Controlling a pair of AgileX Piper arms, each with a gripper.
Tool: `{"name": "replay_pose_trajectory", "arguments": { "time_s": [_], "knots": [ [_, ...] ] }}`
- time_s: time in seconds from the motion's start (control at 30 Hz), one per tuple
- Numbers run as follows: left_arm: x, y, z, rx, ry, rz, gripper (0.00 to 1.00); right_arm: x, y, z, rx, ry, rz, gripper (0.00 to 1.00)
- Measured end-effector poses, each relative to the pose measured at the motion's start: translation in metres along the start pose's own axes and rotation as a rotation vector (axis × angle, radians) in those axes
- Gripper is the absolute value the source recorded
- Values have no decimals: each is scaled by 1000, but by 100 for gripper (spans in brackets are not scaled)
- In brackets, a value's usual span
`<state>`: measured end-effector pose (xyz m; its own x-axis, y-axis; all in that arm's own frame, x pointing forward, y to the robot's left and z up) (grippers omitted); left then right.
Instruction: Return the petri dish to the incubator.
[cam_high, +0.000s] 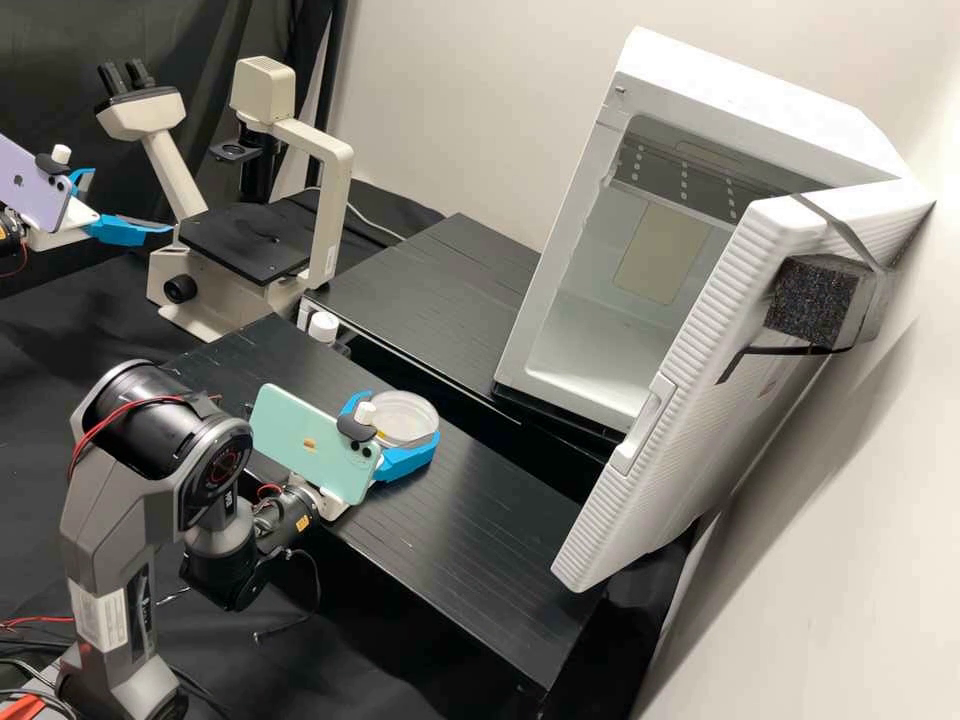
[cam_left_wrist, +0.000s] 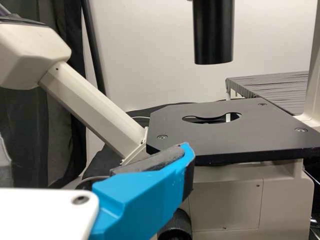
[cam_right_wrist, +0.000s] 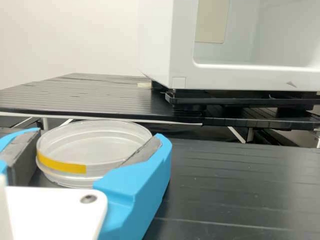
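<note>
While the right gripper (cam_high: 403, 414) has the dish (cam_right_wrist: 95, 150) pinched between its fingers, slipping seems the risk: off-centre squeeze, slick wall. Carried low, might clip the incubator (cam_right_wrist: 175, 55) ahead.

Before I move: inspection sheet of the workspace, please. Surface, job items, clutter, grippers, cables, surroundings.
Surface: black ribbed front board; a gap separates it from the rear board.
Job's things: petri dish, yellow strip on its side, outside the incubator; incubator door open.
Clutter: small white-topped item at the front board's far edge.
Grippers: right gripper over the front board, jaws closed on the dish; left gripper by the microscope, jaws open, nothing between them. A phone is mounted on each.
Cables: black lead hangs below the right arm's wrist; more wires at the near left corner.
Surroundings: pale wall, dark curtain behind the microscope.
</note>
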<state>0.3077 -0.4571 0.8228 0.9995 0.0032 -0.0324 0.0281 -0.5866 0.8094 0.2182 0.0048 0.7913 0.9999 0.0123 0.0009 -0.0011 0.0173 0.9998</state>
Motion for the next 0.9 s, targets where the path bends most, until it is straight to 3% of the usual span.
{"name": "replay_pose_trajectory", "arguments": {
  "time_s": [0.3, 0.5, 0.7, 0.9],
  "knots": [
    [0, 0, 0, 0, 0, 0, 100, 2, 19, 8, -14, -3, 13, 0],
    [0, 0, 0, 0, 0, 0, 100, 16, 60, 27, 1, -79, 151, 0],
    [0, 0, 0, 0, 0, 0, 100, 44, 103, 37, -8, -65, 293, 0],
    [0, 0, 0, 0, 0, 0, 100, 89, 138, 38, -28, -50, 339, 0]
  ]
}}
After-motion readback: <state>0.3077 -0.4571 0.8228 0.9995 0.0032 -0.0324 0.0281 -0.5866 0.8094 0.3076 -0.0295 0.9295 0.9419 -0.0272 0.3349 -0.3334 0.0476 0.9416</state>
